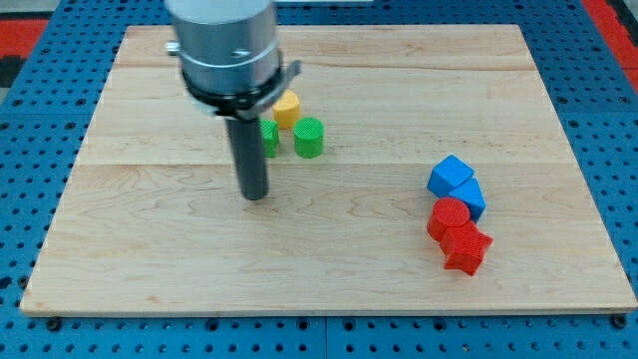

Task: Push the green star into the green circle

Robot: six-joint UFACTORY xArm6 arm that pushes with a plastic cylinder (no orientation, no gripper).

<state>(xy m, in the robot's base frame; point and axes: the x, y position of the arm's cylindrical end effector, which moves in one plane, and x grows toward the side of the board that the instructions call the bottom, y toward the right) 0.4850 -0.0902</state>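
Note:
The green circle (pixel 309 137) stands on the wooden board (pixel 329 249), left of the middle and towards the view's top. The green star (pixel 269 138) sits just to its left, partly hidden behind my rod, with a small gap between the two. My tip (pixel 256 195) rests on the board below and slightly left of the green star, a short way from it.
A yellow block (pixel 287 108) sits just above the green pair, touching or nearly touching the star. At the view's right is a cluster: two blue blocks (pixel 451 176) (pixel 469 197), a red circle (pixel 449 217) and a red star (pixel 466 249).

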